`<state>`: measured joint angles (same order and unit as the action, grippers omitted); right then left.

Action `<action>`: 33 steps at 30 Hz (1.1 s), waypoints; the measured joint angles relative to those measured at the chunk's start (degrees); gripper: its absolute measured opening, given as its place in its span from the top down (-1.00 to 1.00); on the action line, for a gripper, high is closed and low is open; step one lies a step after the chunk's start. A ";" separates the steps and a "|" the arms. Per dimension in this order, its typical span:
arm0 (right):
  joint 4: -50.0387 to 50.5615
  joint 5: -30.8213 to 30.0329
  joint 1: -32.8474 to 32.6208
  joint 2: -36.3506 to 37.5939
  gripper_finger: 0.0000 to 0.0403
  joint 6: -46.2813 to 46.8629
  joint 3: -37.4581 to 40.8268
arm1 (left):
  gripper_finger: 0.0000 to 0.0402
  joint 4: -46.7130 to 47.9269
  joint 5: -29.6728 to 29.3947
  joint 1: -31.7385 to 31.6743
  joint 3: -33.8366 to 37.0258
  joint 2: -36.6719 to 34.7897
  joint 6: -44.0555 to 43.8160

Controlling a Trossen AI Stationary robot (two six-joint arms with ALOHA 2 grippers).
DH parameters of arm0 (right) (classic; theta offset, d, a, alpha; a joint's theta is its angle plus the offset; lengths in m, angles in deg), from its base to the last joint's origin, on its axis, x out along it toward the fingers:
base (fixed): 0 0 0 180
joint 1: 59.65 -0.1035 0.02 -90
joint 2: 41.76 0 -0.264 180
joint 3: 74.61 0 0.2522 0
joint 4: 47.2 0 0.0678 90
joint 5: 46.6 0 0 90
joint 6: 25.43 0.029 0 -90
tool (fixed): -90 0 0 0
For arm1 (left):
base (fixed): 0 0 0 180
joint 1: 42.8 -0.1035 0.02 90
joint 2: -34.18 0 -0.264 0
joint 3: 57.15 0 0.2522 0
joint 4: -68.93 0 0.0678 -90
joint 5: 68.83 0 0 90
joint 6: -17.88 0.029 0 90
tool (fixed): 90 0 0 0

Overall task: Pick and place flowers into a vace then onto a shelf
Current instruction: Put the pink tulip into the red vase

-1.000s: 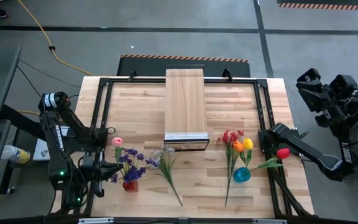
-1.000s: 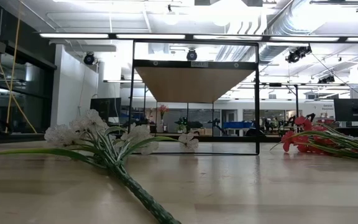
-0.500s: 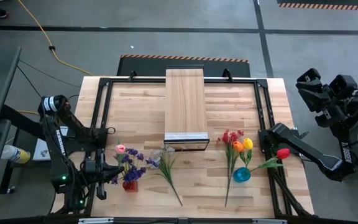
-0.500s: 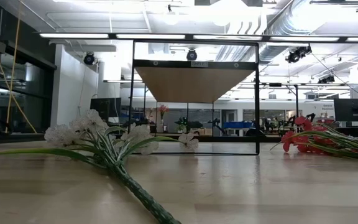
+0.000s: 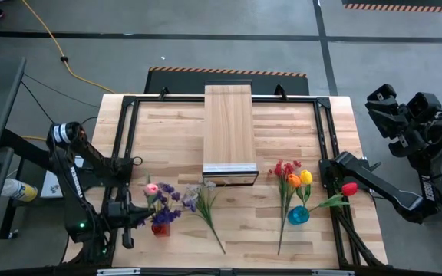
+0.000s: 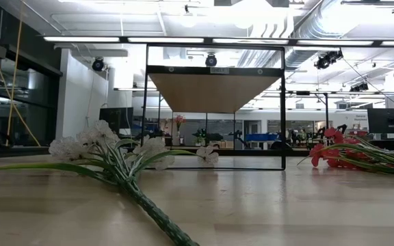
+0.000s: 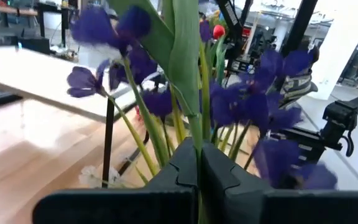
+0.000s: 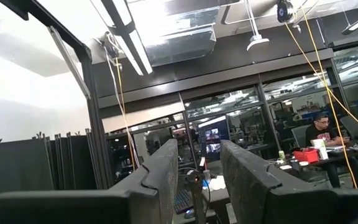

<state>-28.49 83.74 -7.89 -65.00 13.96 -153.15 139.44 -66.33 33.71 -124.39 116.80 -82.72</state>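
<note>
Since a second ago the left gripper (image 5: 133,218) has lowered its pink tulip (image 5: 151,188) into the purple spray (image 5: 167,201) in the red vase (image 5: 160,227) — jaws clamped on the green stem (left wrist view only). Right gripper (image 5: 336,170), at the table's right edge, holds nothing. The shelf (image 5: 229,130) stands mid-table; no writing is legible.
</note>
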 joint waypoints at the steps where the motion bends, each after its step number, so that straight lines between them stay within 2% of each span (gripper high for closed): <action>1: 0.00 0.01 0.00 0.00 0.44 -0.01 0.00 | 0.84 0.10 0.39 0.00 0.00 0.26 -0.55; 3: 0.01 0.04 0.00 0.00 0.44 -0.12 0.00 | 0.83 0.22 1.48 0.00 0.00 0.39 -1.49; 9: 0.00 0.00 -0.02 -0.07 0.44 -0.91 0.00 | 0.56 0.20 3.25 0.00 0.00 0.36 -1.73; 14: 0.03 0.04 -0.01 -0.45 0.44 -0.91 0.00 | 0.44 0.22 6.35 0.00 0.00 0.36 -1.75; 20: 0.04 0.07 0.00 -1.37 0.44 -0.91 0.00 | 0.44 0.21 7.31 0.13 0.00 -0.04 -1.76; 28: -0.01 0.48 0.00 -2.56 0.44 -0.90 0.00 | 0.44 0.03 7.67 4.83 -0.04 -3.14 -1.55; 33: -0.07 0.46 0.00 -2.80 0.44 -0.91 0.00 | 0.44 0.09 9.46 5.20 -0.09 -3.36 0.09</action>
<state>-28.56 84.20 -7.89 -67.80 13.05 -153.15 139.52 -56.87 38.91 -124.48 113.44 -82.63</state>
